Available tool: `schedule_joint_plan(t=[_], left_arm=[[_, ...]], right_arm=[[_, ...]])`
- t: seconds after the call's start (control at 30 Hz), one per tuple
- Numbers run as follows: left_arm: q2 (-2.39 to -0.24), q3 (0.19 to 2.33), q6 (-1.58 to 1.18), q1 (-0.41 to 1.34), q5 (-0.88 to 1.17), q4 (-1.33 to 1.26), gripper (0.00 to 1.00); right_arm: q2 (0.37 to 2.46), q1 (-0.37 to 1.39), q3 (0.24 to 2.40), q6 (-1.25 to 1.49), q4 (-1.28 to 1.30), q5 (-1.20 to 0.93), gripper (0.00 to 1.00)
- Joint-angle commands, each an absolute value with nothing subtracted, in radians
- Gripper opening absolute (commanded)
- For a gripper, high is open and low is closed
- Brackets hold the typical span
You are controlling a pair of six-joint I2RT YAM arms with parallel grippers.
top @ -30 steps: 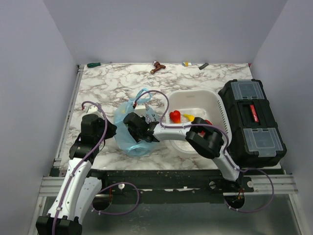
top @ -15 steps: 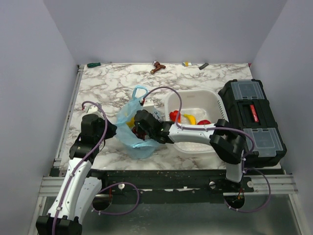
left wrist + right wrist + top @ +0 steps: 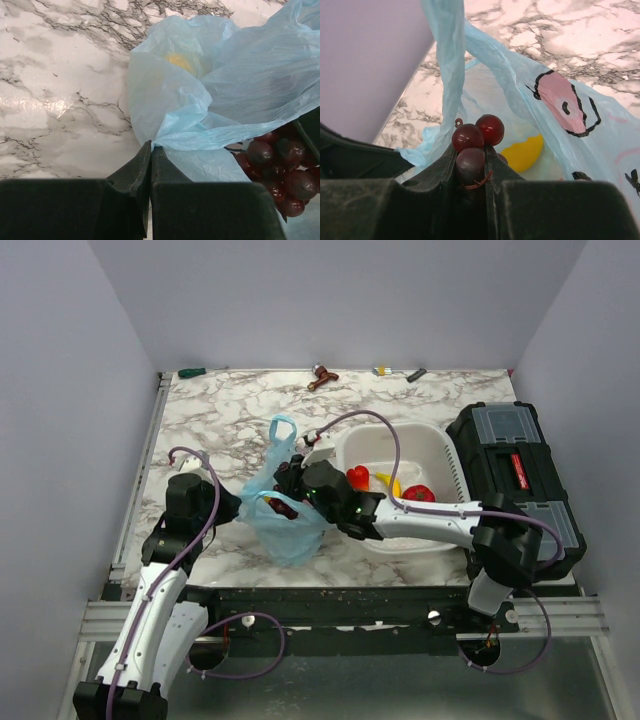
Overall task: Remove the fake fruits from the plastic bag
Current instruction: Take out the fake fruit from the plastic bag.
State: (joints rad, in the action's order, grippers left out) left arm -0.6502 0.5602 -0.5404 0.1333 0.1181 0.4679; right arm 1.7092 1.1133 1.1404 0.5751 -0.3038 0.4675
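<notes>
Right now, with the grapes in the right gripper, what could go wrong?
1. The right gripper pinches the grapes by only a few berries at its tips; the bunch may fall into the bag.
2. A bag strip hangs against the grapes and may snag and get dragged along.
3. The left gripper holds only a thin fold, which may pull free.

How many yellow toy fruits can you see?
2. One yellow plastic fruit lies inside the light-blue plastic bag. One curved yellow fruit lies in the white perforated basket. The crumpled bag may hide more.
</notes>
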Motion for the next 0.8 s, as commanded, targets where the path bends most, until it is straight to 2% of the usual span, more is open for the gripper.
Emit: schedule_joint_plan(t=[0.0, 0.2, 0.33, 0.47, 0.77], left_arm=[[-0.611, 0.571, -0.545, 0.140, 0.152, 0.491, 0.00], [-0.617, 0.584, -0.510, 0.143, 0.114, 0.506, 0.00], [-0.600, 0.576, -0.502, 0.144, 0.100, 0.493, 0.00], [-0.589, 0.571, -0.499, 0.153, 0.080, 0.483, 0.00], [-0.580, 0.636, -0.494, 0.153, 0.038, 0.537, 0.00]], right_arm=[[1.653, 1.121, 0.972, 0.486, -0.784, 0.370, 0.03], [1.700, 1.121, 1.040, 0.397, -0.850, 0.290, 0.02], [1.676, 1.116, 1.056, 0.365, -0.858, 0.363, 0.01], [1.642, 1.113, 1.118, 0.388, -0.739, 0.379, 0.01], [1.570, 1.114, 1.180, 0.578, -0.547, 0.094, 0.01]])
